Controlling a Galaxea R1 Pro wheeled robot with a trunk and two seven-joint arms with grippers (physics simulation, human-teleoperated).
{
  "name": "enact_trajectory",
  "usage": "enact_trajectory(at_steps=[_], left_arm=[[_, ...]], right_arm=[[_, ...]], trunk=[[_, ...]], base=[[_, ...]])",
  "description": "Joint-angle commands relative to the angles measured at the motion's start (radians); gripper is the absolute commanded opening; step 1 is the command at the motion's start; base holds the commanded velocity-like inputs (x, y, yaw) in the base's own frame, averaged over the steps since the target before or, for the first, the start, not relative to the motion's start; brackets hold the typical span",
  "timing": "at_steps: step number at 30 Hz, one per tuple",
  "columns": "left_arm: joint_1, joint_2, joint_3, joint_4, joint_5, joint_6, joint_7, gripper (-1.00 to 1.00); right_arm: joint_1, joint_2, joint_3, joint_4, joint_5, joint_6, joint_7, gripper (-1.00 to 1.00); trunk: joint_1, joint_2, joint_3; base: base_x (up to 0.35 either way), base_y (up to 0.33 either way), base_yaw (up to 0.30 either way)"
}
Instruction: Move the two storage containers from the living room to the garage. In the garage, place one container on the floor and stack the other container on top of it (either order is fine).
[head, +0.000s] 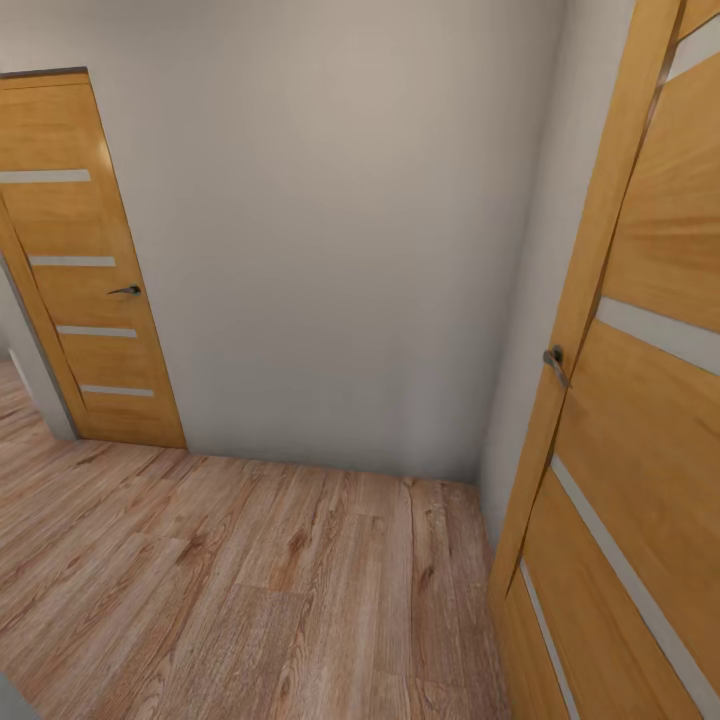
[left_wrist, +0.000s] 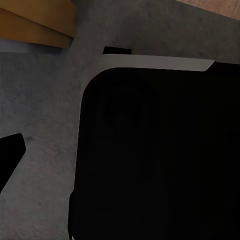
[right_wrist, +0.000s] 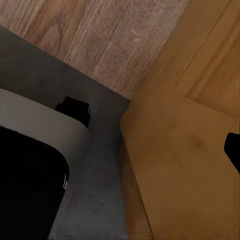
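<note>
Neither orange-red storage container is in view. The head view looks into a hallway corner with a light wood-plank floor (head: 250, 580) and a plain white wall (head: 330, 230). In the left wrist view one dark fingertip (left_wrist: 10, 156) sits at the picture's edge over dark grey floor (left_wrist: 45, 100), beside my black base (left_wrist: 160, 160). The right wrist view has one dark fingertip (right_wrist: 233, 150) at the edge, in front of a light-wood door leaf (right_wrist: 185, 165). Nothing lies between the fingers of either gripper, and both look open.
A slatted light-wood door (head: 85, 270) stands closed at the left. A second slatted door (head: 640, 400) with a dark handle (head: 555, 362) is very close on the right. Wood planks (right_wrist: 100, 35) meet grey floor (right_wrist: 100, 165) by my base (right_wrist: 25, 185).
</note>
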Motion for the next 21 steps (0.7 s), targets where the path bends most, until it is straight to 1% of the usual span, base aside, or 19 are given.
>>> enact_trajectory(at_steps=[1, 4, 9, 12, 16, 20, 21], left_arm=[[0.0, 0.0, 0.0, -0.001, 0.009, -0.002, 0.0, 1.0], [0.0, 0.0, 0.0, -0.001, 0.009, -0.002, 0.0, 1.0], [0.0, 0.0, 0.0, -0.001, 0.009, -0.002, 0.0, 1.0], [0.0, 0.0, 0.0, -0.001, 0.009, -0.002, 0.0, 1.0], [0.0, 0.0, 0.0, -0.001, 0.009, -0.002, 0.0, 1.0], [0.0, 0.0, 0.0, 0.0, 0.009, -0.002, 0.0, 1.0], [0.0, 0.0, 0.0, 0.0, 0.009, -0.002, 0.0, 1.0]], right_arm=[[0.008, 0.001, 0.008, 0.003, -0.012, -0.013, 0.005, 1.0], [0.021, 0.003, 0.008, 0.003, -0.013, -0.051, 0.009, 1.0], [0.027, 0.004, 0.008, 0.003, -0.018, -0.074, 0.015, 1.0], [0.04, 0.006, 0.008, 0.003, -0.036, -0.081, 0.017, 1.0], [0.088, 0.011, 0.008, 0.003, -0.086, -0.087, 0.019, 1.0], [0.094, 0.013, 0.008, 0.003, -0.111, -0.088, 0.019, 1.0], [0.095, 0.012, 0.008, 0.003, -0.123, -0.088, 0.02, 1.0]], trunk=[[0.0, 0.0, -0.001], [0.0, 0.0, -0.001], [0.0, 0.0, -0.001], [0.0, 0.0, -0.001], [0.0, 0.0, -0.001], [0.0, 0.0, -0.001], [0.0, 0.0, -0.001]], base=[[0.0, 0.0, 0.0], [0.0, 0.0, 0.0], [0.0, 0.0, 0.0], [0.0, 0.0, 0.0], [0.0, 0.0, 0.0], [0.0, 0.0, 0.0], [0.0, 0.0, 0.0]])
